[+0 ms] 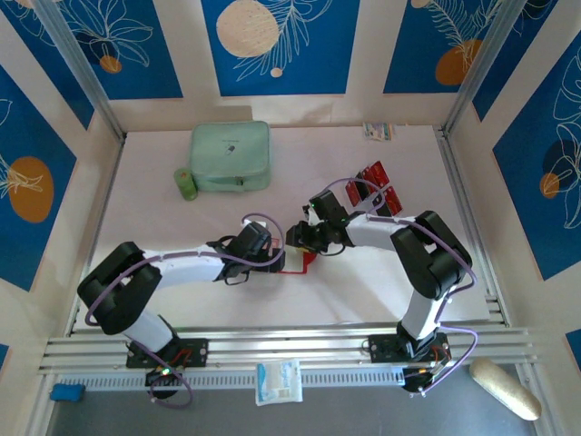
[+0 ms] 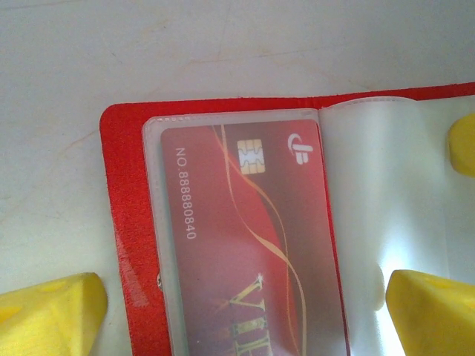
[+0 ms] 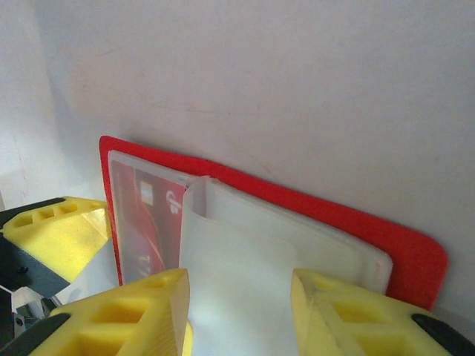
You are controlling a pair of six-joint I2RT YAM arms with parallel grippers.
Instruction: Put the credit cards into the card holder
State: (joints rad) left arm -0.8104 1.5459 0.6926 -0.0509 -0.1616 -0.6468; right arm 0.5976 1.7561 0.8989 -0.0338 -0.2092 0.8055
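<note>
Card holder (image 1: 294, 264) open near the centre of the white table (image 1: 154, 218), one credit card (image 2: 245, 252) in its clear sleeve.
Two grippers meet over it: left gripper (image 2: 241, 319) spread wide astride the card page, holding nothing; right gripper (image 3: 237, 297) part open, loose sleeves (image 3: 237, 252) between its fingers. At 2 o'clock, at least two more red cards (image 1: 377, 177); at 11, one mint-green case (image 1: 230, 156) and one green bottle (image 1: 186, 184). Blue leaf-print panels (image 1: 272, 45) stand around.

The white-shelled arms (image 1: 186, 263) carry black joints, lilac cables and yellow fingers (image 2: 52, 315).
</note>
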